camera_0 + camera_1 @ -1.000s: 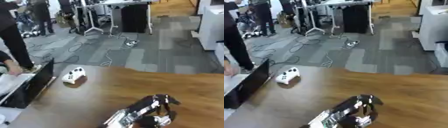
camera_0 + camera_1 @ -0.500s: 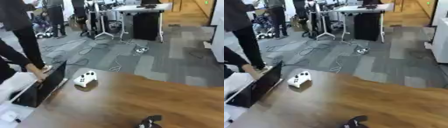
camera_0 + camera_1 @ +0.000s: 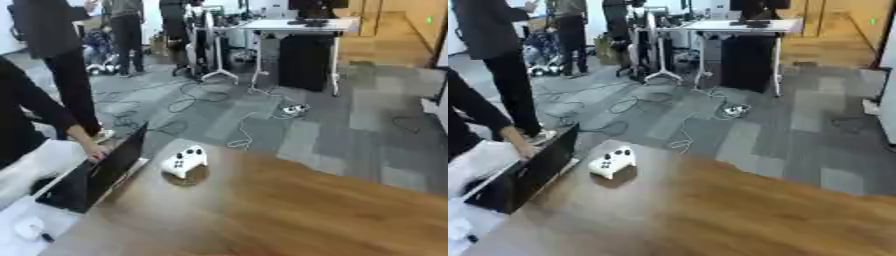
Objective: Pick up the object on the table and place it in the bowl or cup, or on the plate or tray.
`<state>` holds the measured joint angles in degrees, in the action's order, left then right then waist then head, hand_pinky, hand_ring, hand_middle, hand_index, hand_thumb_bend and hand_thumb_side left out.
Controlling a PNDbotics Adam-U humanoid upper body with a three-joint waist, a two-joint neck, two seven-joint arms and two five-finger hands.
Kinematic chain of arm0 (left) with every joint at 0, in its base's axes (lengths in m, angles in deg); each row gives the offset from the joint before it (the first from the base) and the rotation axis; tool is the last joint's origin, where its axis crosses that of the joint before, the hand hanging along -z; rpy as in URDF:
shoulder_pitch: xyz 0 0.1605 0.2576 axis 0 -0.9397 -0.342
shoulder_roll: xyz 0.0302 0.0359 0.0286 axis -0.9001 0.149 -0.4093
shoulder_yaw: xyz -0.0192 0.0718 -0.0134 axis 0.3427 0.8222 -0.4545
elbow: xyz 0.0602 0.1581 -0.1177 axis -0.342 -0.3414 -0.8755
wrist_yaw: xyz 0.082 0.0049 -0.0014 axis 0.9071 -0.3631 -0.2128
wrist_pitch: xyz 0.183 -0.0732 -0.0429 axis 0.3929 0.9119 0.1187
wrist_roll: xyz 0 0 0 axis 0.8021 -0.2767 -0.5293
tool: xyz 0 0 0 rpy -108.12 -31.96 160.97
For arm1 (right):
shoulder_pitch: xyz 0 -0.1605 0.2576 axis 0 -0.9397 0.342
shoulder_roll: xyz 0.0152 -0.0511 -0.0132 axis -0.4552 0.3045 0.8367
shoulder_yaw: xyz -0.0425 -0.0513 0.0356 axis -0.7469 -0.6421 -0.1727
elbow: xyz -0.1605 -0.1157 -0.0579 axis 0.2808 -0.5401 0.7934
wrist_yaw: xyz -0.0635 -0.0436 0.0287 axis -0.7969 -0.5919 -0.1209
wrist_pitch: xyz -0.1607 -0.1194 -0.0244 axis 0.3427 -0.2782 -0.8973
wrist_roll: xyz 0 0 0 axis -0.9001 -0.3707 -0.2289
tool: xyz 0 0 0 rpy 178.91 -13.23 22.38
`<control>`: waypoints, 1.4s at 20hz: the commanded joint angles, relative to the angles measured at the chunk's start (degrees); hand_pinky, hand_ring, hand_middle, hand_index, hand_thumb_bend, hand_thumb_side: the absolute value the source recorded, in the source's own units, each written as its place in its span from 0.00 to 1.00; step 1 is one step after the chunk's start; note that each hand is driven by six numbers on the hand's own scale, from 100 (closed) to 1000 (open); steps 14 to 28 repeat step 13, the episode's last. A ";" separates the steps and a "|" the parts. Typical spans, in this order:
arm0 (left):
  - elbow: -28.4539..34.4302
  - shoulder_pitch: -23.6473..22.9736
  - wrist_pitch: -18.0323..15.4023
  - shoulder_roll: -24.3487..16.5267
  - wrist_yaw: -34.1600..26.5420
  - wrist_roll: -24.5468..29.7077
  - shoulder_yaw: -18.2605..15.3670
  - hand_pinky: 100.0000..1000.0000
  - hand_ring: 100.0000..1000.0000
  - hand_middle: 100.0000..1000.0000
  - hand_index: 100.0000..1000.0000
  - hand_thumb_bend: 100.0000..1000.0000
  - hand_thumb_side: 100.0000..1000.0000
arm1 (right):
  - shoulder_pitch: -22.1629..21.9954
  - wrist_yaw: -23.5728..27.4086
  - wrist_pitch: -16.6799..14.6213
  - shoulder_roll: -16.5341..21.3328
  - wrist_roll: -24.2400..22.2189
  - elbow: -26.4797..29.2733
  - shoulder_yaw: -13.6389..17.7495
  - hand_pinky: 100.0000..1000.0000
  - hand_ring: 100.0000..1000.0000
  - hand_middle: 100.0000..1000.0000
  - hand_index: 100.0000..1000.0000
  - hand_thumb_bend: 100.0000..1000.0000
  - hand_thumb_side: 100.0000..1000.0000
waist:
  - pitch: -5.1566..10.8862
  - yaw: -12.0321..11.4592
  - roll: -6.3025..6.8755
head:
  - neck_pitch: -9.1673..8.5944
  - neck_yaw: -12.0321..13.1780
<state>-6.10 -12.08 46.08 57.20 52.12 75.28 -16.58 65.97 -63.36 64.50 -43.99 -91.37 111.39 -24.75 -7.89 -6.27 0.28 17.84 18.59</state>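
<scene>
**Office floor, wood table: stock at this moment**

Wood table [image 3: 289,210] fills the lower half of both views; grey carpet-tile floor [image 3: 798,125] beyond its far edge.

- Robot hands: left hand and right hand both out of frame in both eye views. Open or closed, holding or not: can't tell. No placing rel. to them possible, so items are listed from the near table edge outward.
- White game controller [image 3: 185,160]: only loose item seen on the wood. Sits upright on the table's far-left part, close to the far edge, dark buttons facing the camera. Nothing touching it.
- Black laptop [image 3: 101,172]: left of the controller, just beside it, lid open, at the table's left end.
- Person's hand [image 3: 94,150], dark sleeve: at the laptop's top edge. Not touching the controller.
- Small white rounded object [image 3: 28,227]: bottom-left corner, on a pale surface; type unclear.
- Floor, far: loose cables [image 3: 188,100], a power strip [image 3: 293,108], a white desk [image 3: 745,25] w. dark cabinet under it.
</scene>
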 commanded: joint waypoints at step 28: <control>-1.34 -1.99 -1.27 1.44 0.53 0.73 1.10 0.53 0.78 0.94 1.00 0.12 1.00 | 0.66 -0.17 0.32 0.17 1.92 0.36 -0.33 0.69 0.86 0.74 1.00 0.00 0.86 | 0.70 0.15 -0.52 | -1.44 -0.12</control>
